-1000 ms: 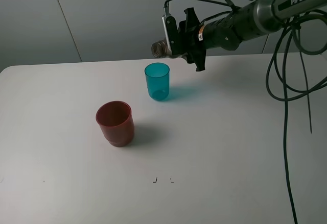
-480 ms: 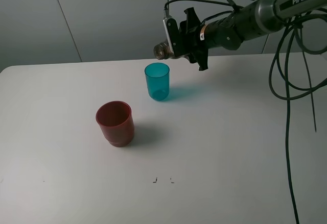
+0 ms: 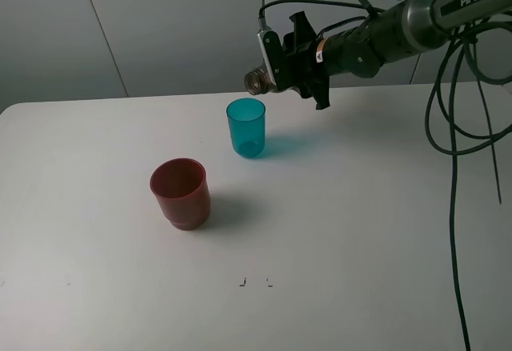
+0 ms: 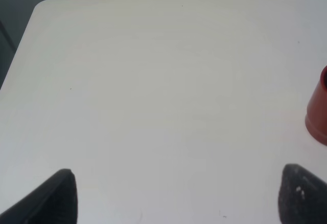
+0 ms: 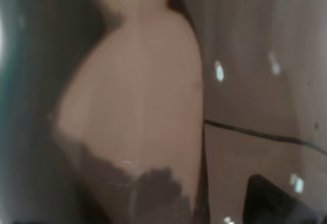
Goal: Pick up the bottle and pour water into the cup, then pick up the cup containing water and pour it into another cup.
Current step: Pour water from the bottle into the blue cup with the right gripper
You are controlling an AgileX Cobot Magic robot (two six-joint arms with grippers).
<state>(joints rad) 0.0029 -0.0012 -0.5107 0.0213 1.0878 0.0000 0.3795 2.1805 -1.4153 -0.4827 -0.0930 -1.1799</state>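
My right gripper (image 3: 300,63) is shut on the bottle (image 3: 258,81) and holds it nearly level above the table. Its threaded neck points left, just above and right of the rim of the teal cup (image 3: 246,127). Most of the bottle's body is hidden by the gripper; in the right wrist view its blurred brown wall (image 5: 138,106) fills the picture. The dark red cup (image 3: 181,193) stands upright, nearer and to the left; its edge also shows in the left wrist view (image 4: 319,114). My left gripper (image 4: 173,198) is open and empty, low over bare table left of the red cup.
The white table (image 3: 360,231) ends at a grey wall behind the cups. Black cables (image 3: 448,127) hang from the right arm at the right side. Two small dark marks (image 3: 254,282) lie on the table near the front.
My right gripper has shifted slightly right with the bottle, and the bottle's neck has dipped a little toward the teal cup. Both cups have stayed put.
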